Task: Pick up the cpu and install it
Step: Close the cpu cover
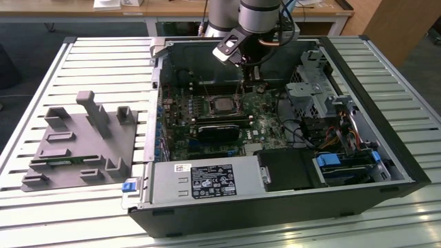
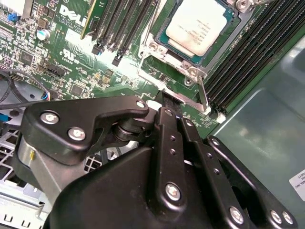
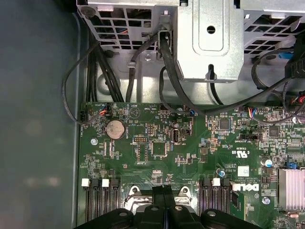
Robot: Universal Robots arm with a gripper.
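1. The slatted table (image 1: pixel 96 57) carries the whole work. The computer case (image 1: pixel 396 160) lies on its side in the middle of the exterior view, with its open side up, we think so that the arm can come in from above.
2. The grey fixture (image 1: pixel 76 139) rests on the table at the exterior view's left, well apart from the case. It looks like a holder that keeps parts in fixed places.
3. The motherboard (image 1: pixel 183 124) lies flat on the floor of the case, so its socket faces upward.
4. The arm (image 1: pixel 256 13) comes down from the upper centre of the exterior view into the case.
5. The gripper (image 2: pixel 167 102) hangs low over the board, just beside the socket. In both wrist views its fingers are pressed together, and we see nothing between them.
6. The cpu (image 2: pixel 199 23) is not in the gripper. It lies flat in the socket with its silvery top up (in the exterior view, near the centre of the board), so we judge that the placing is done.
7. The thin socket lever (image 2: pixel 203 93) passes close to the fingertips. We cannot tell whether they touch it, or whether it is locked.
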